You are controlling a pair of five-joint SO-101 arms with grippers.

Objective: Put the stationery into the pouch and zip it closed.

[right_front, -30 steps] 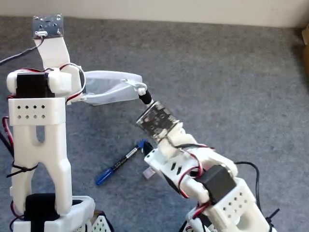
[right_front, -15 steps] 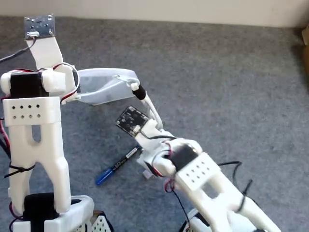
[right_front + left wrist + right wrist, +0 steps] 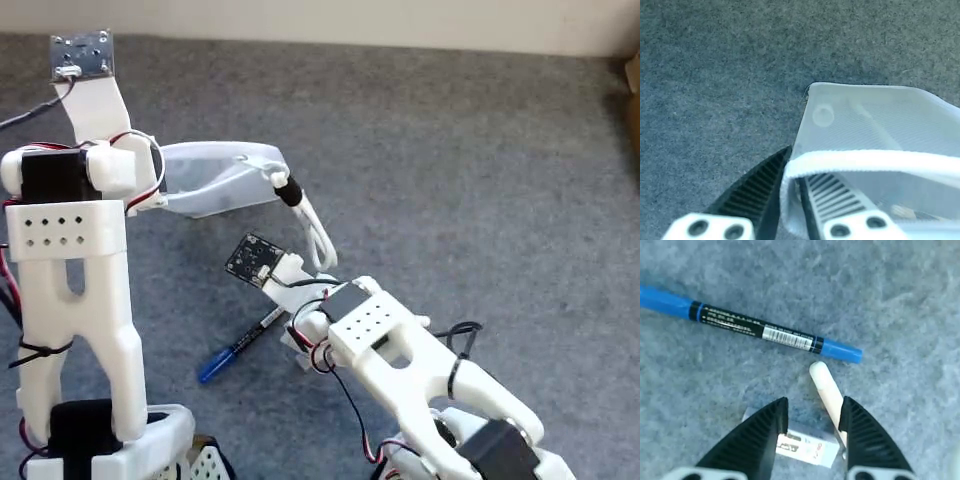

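Note:
A translucent white pouch [image 3: 215,178] lies at the back left, and my left gripper [image 3: 168,198] is shut on its edge. In the left wrist view the pouch's rim [image 3: 865,160] is pinched at the left gripper [image 3: 795,172]. A white item with a black end [image 3: 300,205] sticks out of the pouch's mouth. A blue marker [image 3: 238,346] lies on the carpet in front. My right gripper [image 3: 810,410] hangs open just above a small white eraser [image 3: 802,444] and a white stick [image 3: 826,387], with the blue marker [image 3: 750,326] beyond them.
Grey carpet [image 3: 480,180] covers the whole surface, with open room to the right and at the back. The left arm's white upright [image 3: 75,270] stands at the left. A pale wall edge [image 3: 400,40] runs along the back.
The right arm has pulled back from the pouch's mouth and tipped down over the marker and eraser. The left arm and pouch shifted slightly left, then held still.

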